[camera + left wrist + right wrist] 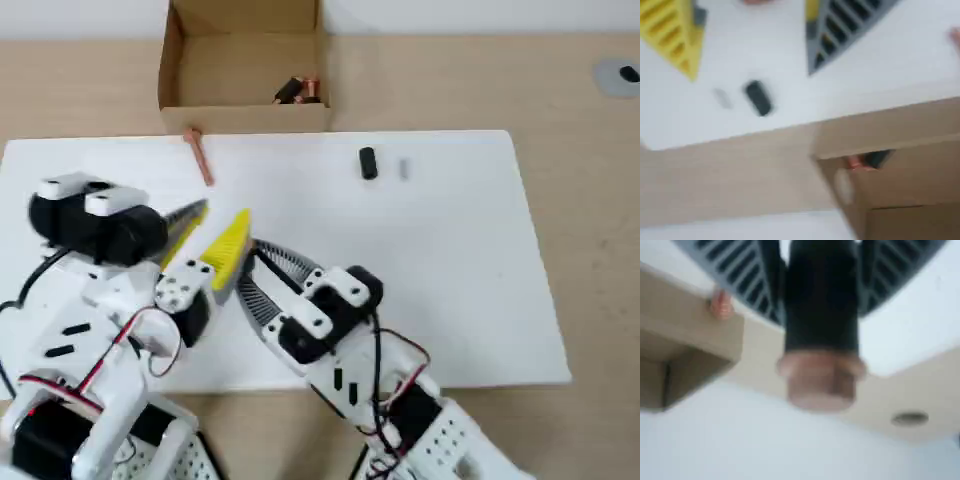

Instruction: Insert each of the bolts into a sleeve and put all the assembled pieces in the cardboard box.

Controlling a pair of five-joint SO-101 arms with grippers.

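Clamps a bolted sleeve [821,335] in right gripper [248,268] over the white mat [450,280]. Holds left gripper [205,232] spread, empty. Leaves loose bolt [198,155] and black sleeve [368,162] on mat, two assembled pieces [297,90] in cardboard box [175,60].

Premises are presenting as a robotics lab: left arm [100,228] and right arm [330,305] are standing on perforated bases [455,440], wires [398,347] are showing, a mat [450,270] is covering a desk [590,200] with a grommet [619,75].
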